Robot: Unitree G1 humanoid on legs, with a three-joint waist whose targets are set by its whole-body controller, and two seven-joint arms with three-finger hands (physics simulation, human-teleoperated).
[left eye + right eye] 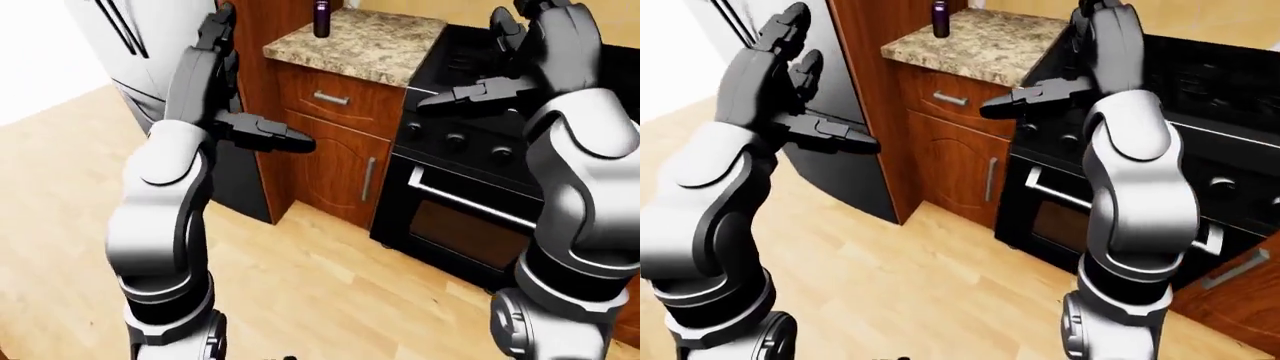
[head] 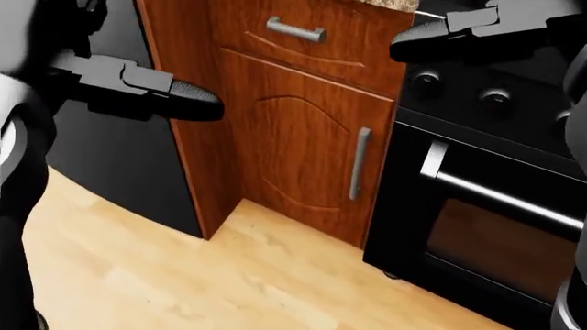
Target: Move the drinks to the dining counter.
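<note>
Standing on a granite counter (image 1: 370, 41) at the top of the left-eye view, a dark purple bottle (image 1: 322, 18) is seen upright, near the counter's far left corner; only its lower part is inside the picture. The same bottle is also shown at the top of the right-eye view. It is well apart from both hands and is touched by nothing.

Both arms are raised before the body. The left hand (image 1: 775, 64) is held with its fingers spread and pointing upward, and one finger (image 2: 179, 100) is stretched out to the right in the head view; nothing is held in it. The right hand (image 1: 535, 34) is also held with fingers apart and empty (its thumb-like finger points to the left, over the stove knobs).

Under the counter a wooden cabinet (image 2: 303, 151) is seen, with a drawer (image 2: 303, 34) and a door below it, each with a metal handle. Just to the right of the cabinet a black stove (image 1: 470, 187) is placed, with round knobs (image 1: 478, 145) and a long oven handle (image 2: 500, 196). To the left of the cabinet a steel refrigerator (image 1: 130, 45) stands. The floor (image 1: 300, 285) is made of light wooden boards.
</note>
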